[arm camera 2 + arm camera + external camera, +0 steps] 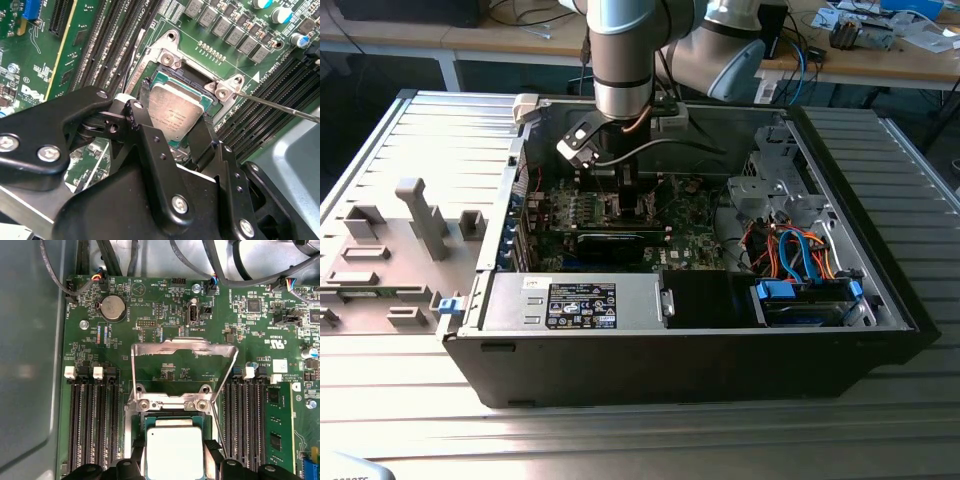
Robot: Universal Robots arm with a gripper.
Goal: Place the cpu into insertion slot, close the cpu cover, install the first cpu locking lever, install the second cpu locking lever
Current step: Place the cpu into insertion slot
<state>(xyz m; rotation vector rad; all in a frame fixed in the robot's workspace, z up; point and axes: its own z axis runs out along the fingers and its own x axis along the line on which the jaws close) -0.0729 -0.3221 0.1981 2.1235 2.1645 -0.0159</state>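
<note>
We see the end effector (175,104) narrowed onto the cpu (175,119), its matte black fingers (145,92) pressing two opposite edges of the flat square chip. The chip's brushed, dull silver-grey lid sits on a green substrate. It lies level at the insertion slot (192,82), a dark square socket; we cannot tell whether it is fully seated.

In the first wrist view the cpu cover (185,346), a thin silver frame with a cut-out window, stands swung open at its hinge. A slim steel lever rod (217,425) runs beside the socket. Long black memory slots (92,425) flank it on the glossy green motherboard (150,305).

In the exterior view the end effector reaches into the open black computer case (880,320) at about eleven o'clock from its centre. The case rests on a ribbed metal worktop (620,440).
</note>
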